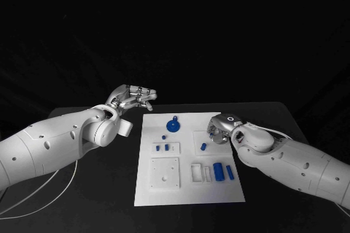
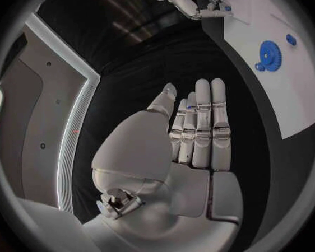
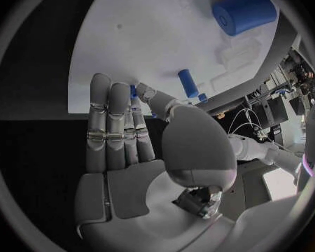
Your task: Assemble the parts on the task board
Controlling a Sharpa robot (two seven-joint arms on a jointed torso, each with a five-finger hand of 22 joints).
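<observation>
Lying mid-table, the task board (image 1: 188,192) carries blue parts (image 1: 173,125) incl. a gear. The right hand (image 1: 219,128) hovers over its right edge, fingers bent, a small blue part at its fingertips. The left hand (image 1: 133,98) is raised off board's far-left corner, fingers flat together, empty.

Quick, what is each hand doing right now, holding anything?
Left hand: open, fingers straight, holding nothing.
Right hand: over the task board; a grip cannot be told.

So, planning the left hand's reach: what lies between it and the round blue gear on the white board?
Nothing: in the head view only bare black table and white board separate the left hand from the blue gear.
</observation>
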